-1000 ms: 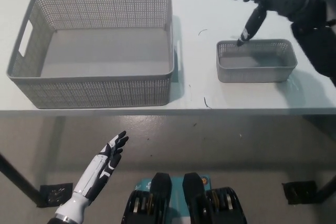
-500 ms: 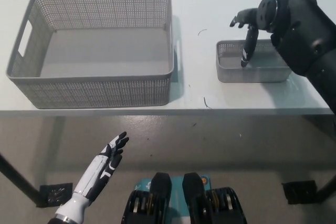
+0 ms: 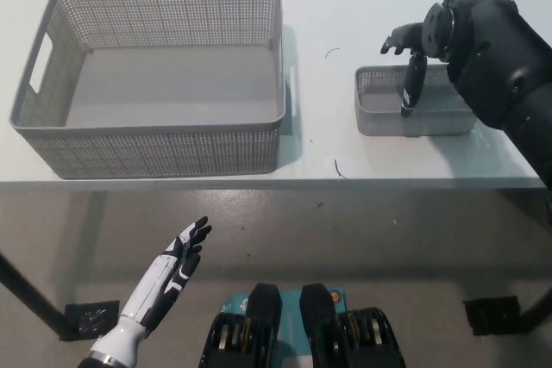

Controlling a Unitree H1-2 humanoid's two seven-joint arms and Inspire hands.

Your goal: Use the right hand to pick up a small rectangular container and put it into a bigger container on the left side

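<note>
Head view shows the right hand (image 3: pixel 420 51) with fingers spread, one dipping into the small container (image 3: pixel 412 102), holding nothing, while the left hand (image 3: pixel 179 263) rests open below the table (image 3: pixel 345 165)

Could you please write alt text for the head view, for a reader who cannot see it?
The black right hand reaches, fingers apart, into a small grey mesh container on a white table. A larger, empty grey mesh basket stands to its left, and the white left hand rests open below the table edge.
</note>
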